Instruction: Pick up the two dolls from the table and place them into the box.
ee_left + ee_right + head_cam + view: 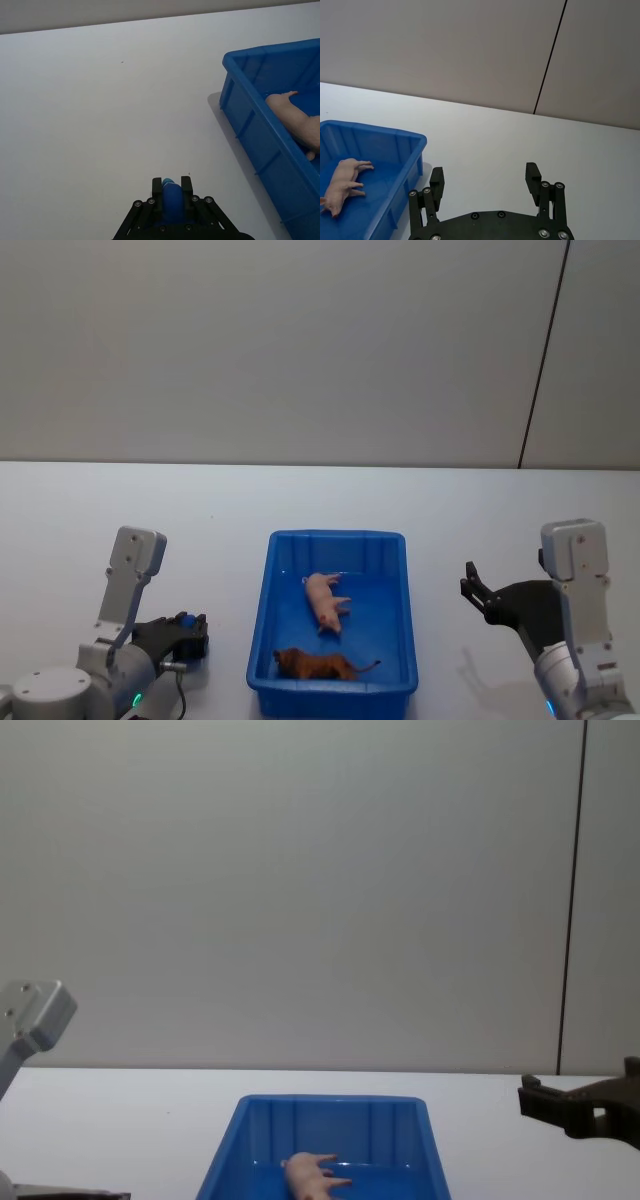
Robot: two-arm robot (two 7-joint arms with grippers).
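Both dolls lie inside the blue box (338, 536). The pale pink doll (326, 602) rests on its side near the box's middle, and the brown lion-like doll (315, 666) lies by the near wall. My left gripper (190, 635) hovers low over the table (200, 530) to the left of the box, closing on a small blue object between its fingers. My right gripper (472, 586) is to the right of the box, open and empty (485, 177). The pink doll (342, 185) and the box rim (375, 131) also show in the right wrist view.
Bare white tabletop surrounds the box (255, 135) on all sides, with a plain grey wall (300, 340) behind the far edge. A dark vertical seam (545, 350) runs down the wall at the right. From the chest view the box (330, 1100) stands straight ahead.
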